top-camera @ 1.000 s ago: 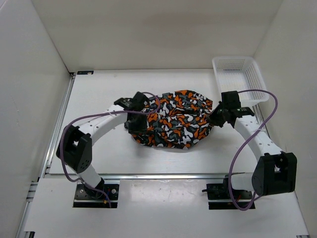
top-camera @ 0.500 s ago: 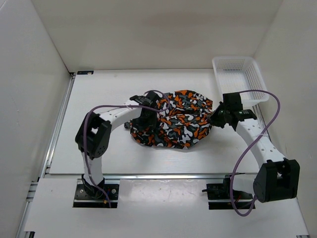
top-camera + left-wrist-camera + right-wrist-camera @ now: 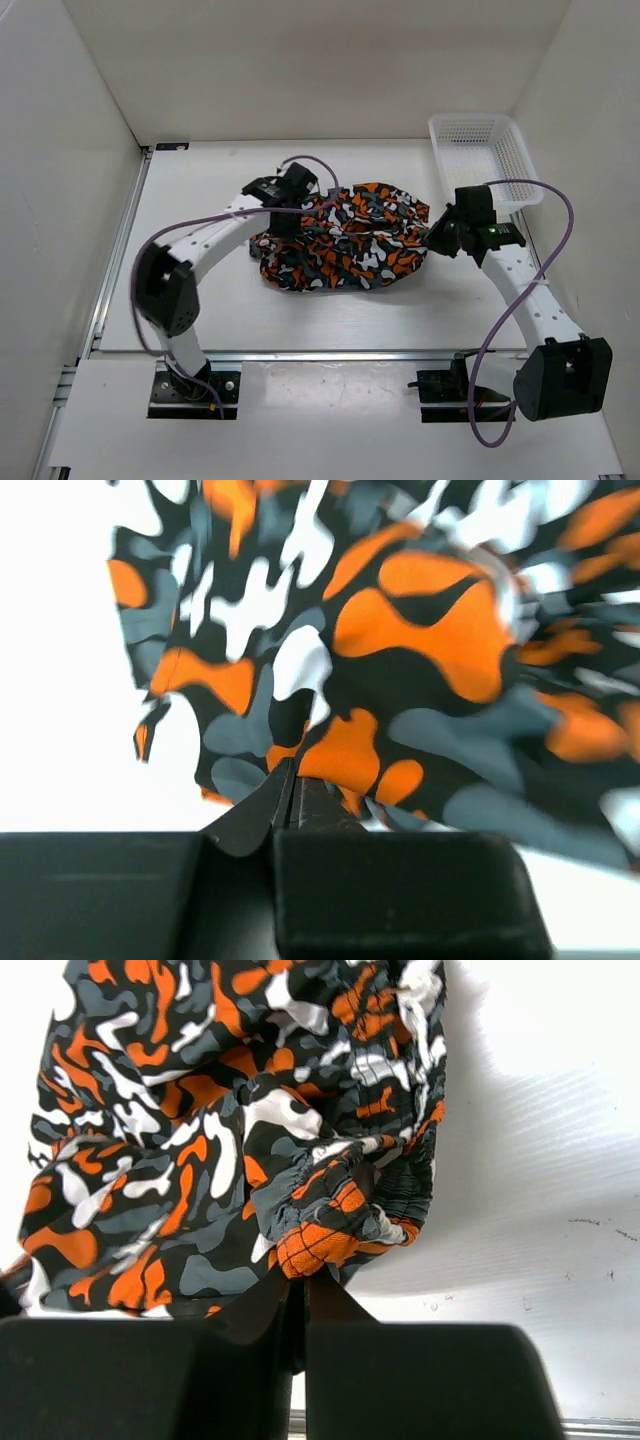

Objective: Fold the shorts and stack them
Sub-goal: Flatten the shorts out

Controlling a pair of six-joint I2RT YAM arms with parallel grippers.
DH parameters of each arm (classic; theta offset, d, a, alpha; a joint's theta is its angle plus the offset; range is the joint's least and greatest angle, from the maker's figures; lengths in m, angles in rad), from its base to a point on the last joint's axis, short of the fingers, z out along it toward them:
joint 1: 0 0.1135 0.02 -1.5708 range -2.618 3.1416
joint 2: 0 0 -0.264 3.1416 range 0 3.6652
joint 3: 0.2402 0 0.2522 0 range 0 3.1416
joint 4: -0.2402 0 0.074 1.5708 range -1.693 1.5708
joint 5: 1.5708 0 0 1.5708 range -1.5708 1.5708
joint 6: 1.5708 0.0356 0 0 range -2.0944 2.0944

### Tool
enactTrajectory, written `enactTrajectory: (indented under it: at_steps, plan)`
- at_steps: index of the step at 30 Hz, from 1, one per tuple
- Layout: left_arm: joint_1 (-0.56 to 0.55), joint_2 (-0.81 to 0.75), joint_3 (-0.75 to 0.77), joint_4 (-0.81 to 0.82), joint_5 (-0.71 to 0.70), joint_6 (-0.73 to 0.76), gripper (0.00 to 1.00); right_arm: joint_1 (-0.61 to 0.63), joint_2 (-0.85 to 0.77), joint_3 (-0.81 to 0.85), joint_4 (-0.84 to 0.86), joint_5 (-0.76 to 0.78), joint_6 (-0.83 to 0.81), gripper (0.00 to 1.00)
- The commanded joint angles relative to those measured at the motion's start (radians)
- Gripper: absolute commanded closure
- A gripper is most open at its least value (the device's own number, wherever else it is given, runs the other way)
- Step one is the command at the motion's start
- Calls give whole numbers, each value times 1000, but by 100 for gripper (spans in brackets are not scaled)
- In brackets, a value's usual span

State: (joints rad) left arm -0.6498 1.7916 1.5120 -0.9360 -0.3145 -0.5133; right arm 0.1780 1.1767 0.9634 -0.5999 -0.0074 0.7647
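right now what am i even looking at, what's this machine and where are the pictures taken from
Two robot arms are bolted at the near edge of a table. The wide picture looks down from above and behind them; each close-up comes from a camera on one wrist, its own dark fingers at the bottom. On the table lie crumpled camouflage shorts and, far right, a white mesh basket. The left gripper and the right gripper are each shut on an edge of the shorts.

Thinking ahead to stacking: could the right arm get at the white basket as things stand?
Probably yes: the basket sits just beyond the right pincer, nothing between, but that pincer is shut on the shorts.
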Motion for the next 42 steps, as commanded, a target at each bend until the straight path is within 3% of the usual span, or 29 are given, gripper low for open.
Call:
enactTrajectory:
  at_steps: [1, 5, 8, 10, 11, 12, 13, 14, 15, 21, 26, 32, 34, 36, 38, 39, 40, 42]
  plan:
    - [1, -217, 65, -75, -11, -34, 90, 2, -54, 75, -23, -8, -41, 100]
    - [1, -386, -53, -121, 64, -115, 90, 2, -149, 26, -46, -8, -61, 100]
    - [-8, -541, -250, -121, 164, -212, 88, 2, -264, -82, -64, 4, -73, 100]
    - [-17, -639, -416, -81, 257, -288, 54, 2, -368, -158, -77, 17, -73, 97]
    - [-17, -665, -468, -70, 288, -312, 30, 2, -405, -198, -93, 17, -64, 90]
    - [-17, -687, -514, -60, 310, -336, 15, 2, -473, -275, -118, 33, -55, 63]
    - [-17, -721, -586, -44, 327, -385, 0, 2, -504, -311, -127, 46, -35, 48]
    - [-17, -732, -613, -44, 336, -405, 0, 2, -529, -343, -138, 46, -21, 38]
    - [-17, -732, -633, -34, 336, -425, 0, 2, -564, -386, -150, 46, -7, 23]
    - [-17, -646, -688, 0, 311, -524, 0, 2, -485, -436, -215, 57, 108, 9]
    - [-17, -497, -746, 75, 322, -559, 0, 2, -407, -445, -245, 93, 154, 6]
    - [-7, -342, -768, 210, 299, -582, 1, 2, -466, -479, -227, 103, 199, 8]
    - [-7, -296, -748, 223, 289, -573, 6, 2, -466, -488, -184, 103, 208, 13]
    - [3, -226, -704, 223, 270, -548, 28, 2, -456, -497, -137, 103, 199, 18]
    - [12, -187, -661, 223, 258, -519, 52, 2, -421, -497, -79, 113, 199, 40]
    - [22, -163, -648, 223, 258, -510, 80, 2, -396, -497, -60, 113, 190, 47]
    - [22, -153, -636, 223, 258, -499, 90, 2, -381, -488, -45, 104, 189, 72]
    - [48, -153, -601, 223, 258, -470, 90, 2, -338, -466, -6, 104, 177, 91]
